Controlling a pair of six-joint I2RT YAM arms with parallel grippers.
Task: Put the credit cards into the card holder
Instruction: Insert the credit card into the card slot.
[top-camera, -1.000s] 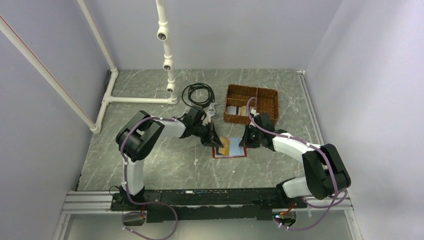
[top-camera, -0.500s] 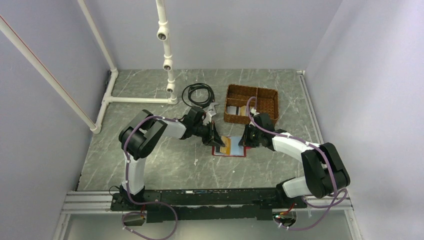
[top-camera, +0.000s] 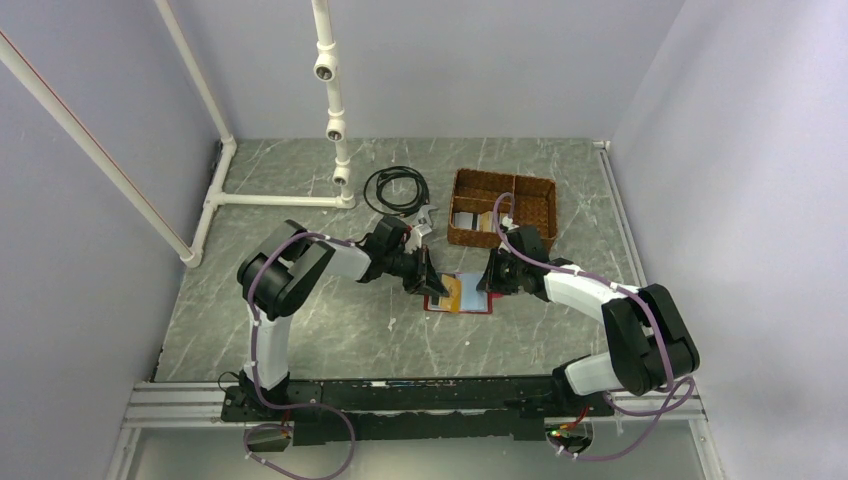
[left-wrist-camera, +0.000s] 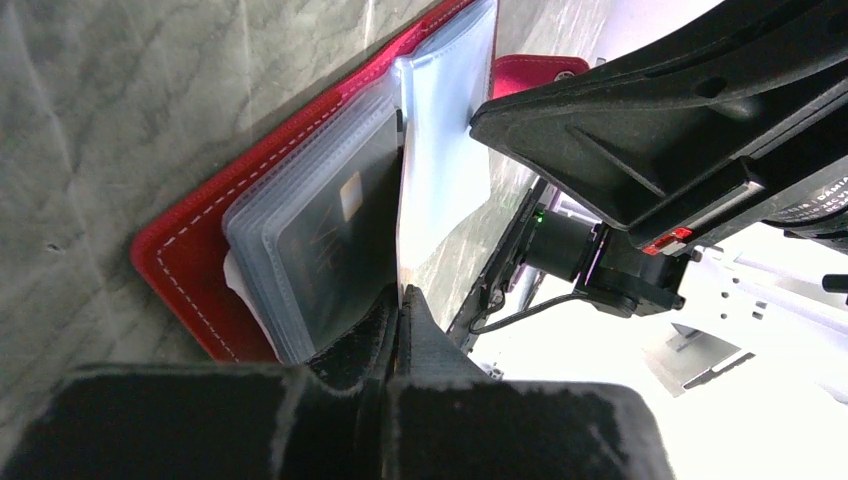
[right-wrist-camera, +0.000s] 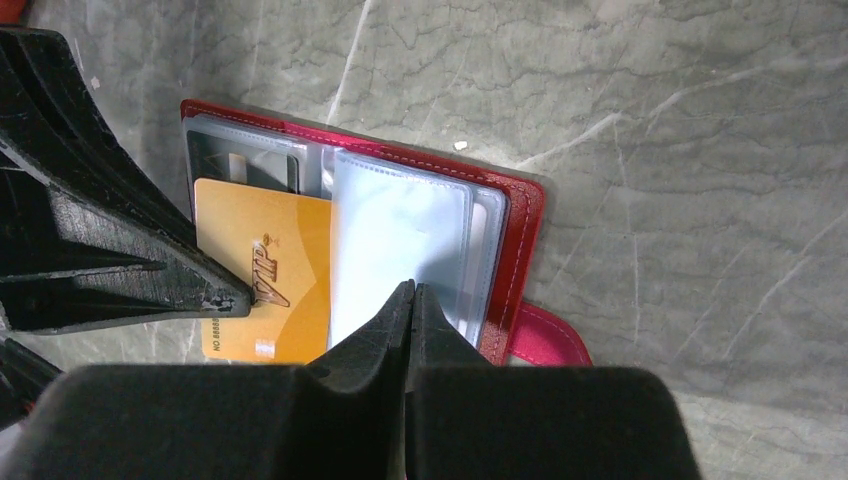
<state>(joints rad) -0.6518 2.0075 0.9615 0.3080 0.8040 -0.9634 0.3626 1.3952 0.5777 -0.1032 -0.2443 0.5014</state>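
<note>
The dark-red card holder (top-camera: 476, 303) lies open on the table between both arms, its clear sleeves up and its snap tab (right-wrist-camera: 545, 340) at the near right. An orange credit card (right-wrist-camera: 265, 290) lies across its left half, its right edge against the pale sleeve page (right-wrist-camera: 400, 230). My left gripper (top-camera: 432, 287) is shut on that card's left edge. My right gripper (right-wrist-camera: 410, 292) is shut and empty, its tip on the pale sleeve page. A dark card (left-wrist-camera: 330, 230) sits inside a left sleeve. In the left wrist view the orange card is not seen face-on.
A brown wicker divided basket (top-camera: 503, 207) stands just behind the holder, with more cards in its left compartment (top-camera: 466, 220). A coiled black cable (top-camera: 397, 188) and a white pipe frame (top-camera: 335, 130) are at the back left.
In the top view the orange card shows narrower than a second ago. The left arm's elbow has shifted slightly. Both grippers stay shut at the holder.
</note>
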